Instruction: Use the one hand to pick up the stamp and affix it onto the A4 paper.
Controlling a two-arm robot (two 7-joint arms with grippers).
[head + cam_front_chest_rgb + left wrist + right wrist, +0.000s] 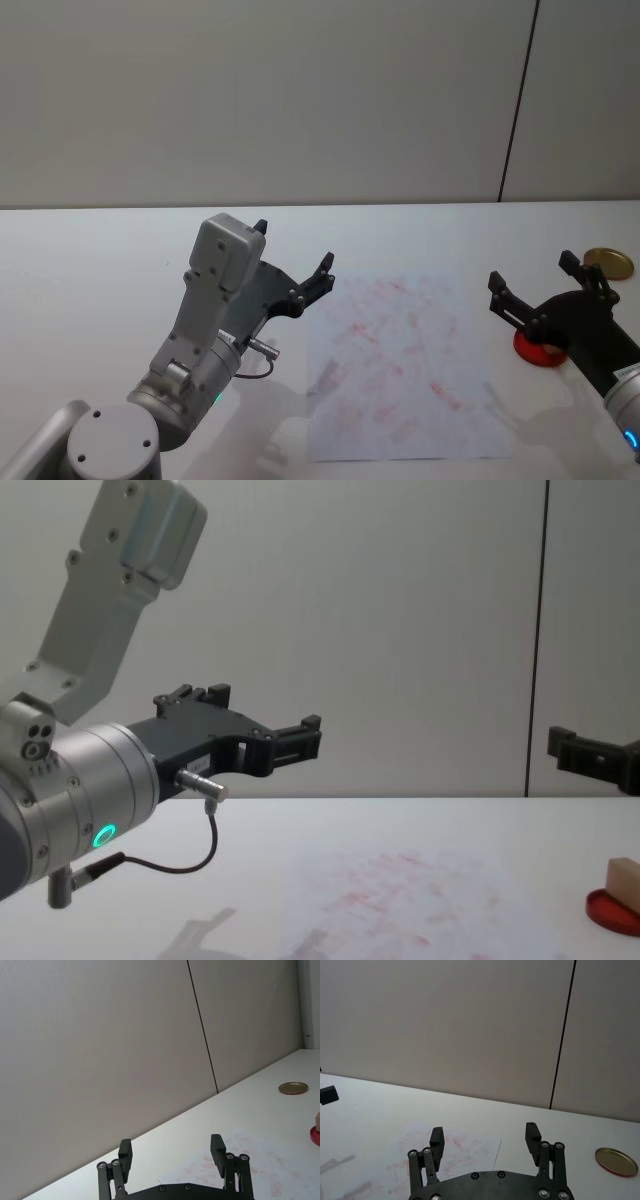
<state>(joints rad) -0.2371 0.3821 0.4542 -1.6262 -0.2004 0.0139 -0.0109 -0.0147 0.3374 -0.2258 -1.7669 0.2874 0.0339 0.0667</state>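
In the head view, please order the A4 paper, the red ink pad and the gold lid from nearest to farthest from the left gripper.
1. A4 paper, just right of the left gripper.
2. Red ink pad, under the right gripper.
3. Gold lid, far right.

Plain grey wall [250, 100] with dark vertical seam [518, 100] behind white tabletop [100, 260].

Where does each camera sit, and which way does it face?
Head: above, facing down at the red-marked white A4 paper; left claw, right claw show.
Chest: low, facing across the white table; left arm shows.
Left wrist: behind the left claw, facing the wall.
Right wrist: behind the right claw, facing the wall.
Both wrist views share the round gold lid.
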